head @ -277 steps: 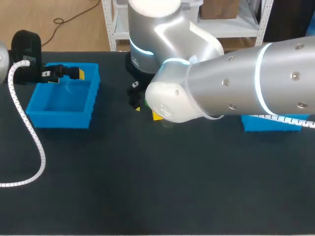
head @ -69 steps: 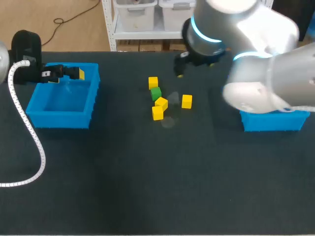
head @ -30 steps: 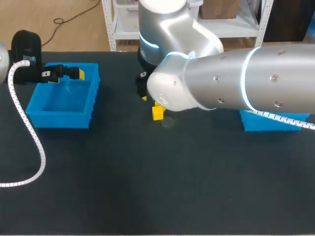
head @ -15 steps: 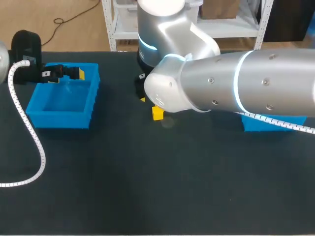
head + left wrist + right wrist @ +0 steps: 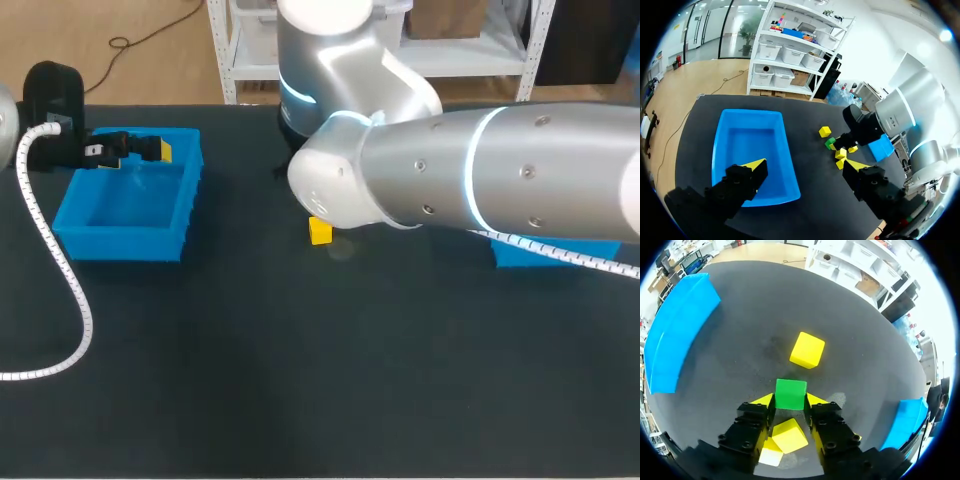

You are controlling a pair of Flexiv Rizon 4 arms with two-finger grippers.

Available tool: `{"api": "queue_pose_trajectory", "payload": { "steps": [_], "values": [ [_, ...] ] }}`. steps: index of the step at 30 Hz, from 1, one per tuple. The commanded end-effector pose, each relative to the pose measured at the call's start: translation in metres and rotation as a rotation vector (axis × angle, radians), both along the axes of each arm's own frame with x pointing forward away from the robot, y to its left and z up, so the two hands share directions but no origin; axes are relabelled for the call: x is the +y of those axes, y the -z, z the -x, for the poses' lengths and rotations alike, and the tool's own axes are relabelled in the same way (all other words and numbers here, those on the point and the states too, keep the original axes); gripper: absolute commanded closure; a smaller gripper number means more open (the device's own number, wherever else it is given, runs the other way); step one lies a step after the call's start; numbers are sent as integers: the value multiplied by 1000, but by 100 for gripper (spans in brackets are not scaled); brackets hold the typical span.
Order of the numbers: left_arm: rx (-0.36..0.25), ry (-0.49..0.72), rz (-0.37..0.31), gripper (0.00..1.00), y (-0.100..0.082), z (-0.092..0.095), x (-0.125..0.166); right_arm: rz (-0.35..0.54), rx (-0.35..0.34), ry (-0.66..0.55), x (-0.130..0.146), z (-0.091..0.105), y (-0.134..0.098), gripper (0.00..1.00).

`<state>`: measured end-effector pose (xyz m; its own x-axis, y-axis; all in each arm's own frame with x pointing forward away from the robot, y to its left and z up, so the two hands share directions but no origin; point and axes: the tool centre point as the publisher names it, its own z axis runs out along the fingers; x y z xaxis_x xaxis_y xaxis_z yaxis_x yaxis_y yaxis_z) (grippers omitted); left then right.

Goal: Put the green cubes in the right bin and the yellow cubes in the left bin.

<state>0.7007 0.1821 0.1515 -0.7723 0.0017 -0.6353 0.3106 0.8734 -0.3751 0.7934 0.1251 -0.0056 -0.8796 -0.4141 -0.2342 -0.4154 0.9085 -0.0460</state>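
In the right wrist view my right gripper (image 5: pixel 790 400) is shut on a green cube (image 5: pixel 791 393), one yellow tip against each side. A yellow cube (image 5: pixel 807 350) lies just ahead of it, and two more yellow cubes (image 5: pixel 789 435) sit under the fingers. In the head view my right arm (image 5: pixel 450 170) hides the cluster, and only one yellow cube (image 5: pixel 320 231) shows. My left gripper (image 5: pixel 805 167) hangs open and empty over the left bin (image 5: pixel 752 150). From there I see the green cube (image 5: pixel 830 143) and yellow cubes (image 5: pixel 825 131) beside the right gripper.
The left blue bin (image 5: pixel 130 205) stands at the far left of the black table, and nothing shows inside it. The right blue bin (image 5: pixel 545 252) is mostly hidden behind my right arm. A white coiled cable (image 5: pixel 60 270) trails from my left arm across the table's left side.
My right arm has shifted slightly left over the cubes, hiding more of them, and its fingers have closed in on the green cube. The left arm has stayed still.
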Motion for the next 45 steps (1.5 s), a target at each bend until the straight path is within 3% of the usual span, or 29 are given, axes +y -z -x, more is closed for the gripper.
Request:
{"api": "queue_pose_trajectory", "payload": {
  "steps": [1,7,10,15,22,28,36,40,45],
  "values": [
    [-7,6,10,0,1,0,2,0,-1,1,-1,1,0,100],
    [-7,6,10,0,1,0,2,5,-6,-1,0,2,0,100],
    [-7,6,10,0,1,0,2,11,-46,-22,-2,3,-9,100],
    [-7,6,10,0,1,0,2,54,-187,-52,-11,8,-37,100],
    [-7,6,10,0,1,0,2,33,-346,-4,-43,9,-86,100],
    [-7,6,10,0,1,0,2,7,-431,108,-97,-5,-129,100],
    [-7,6,10,0,1,0,2,0,-467,345,-201,-29,-164,100],
    [-7,6,10,0,1,0,2,4,-466,451,-251,-25,-169,100],
    [-7,6,10,0,1,0,2,9,-427,550,-298,-6,-162,100]
  ]
}}
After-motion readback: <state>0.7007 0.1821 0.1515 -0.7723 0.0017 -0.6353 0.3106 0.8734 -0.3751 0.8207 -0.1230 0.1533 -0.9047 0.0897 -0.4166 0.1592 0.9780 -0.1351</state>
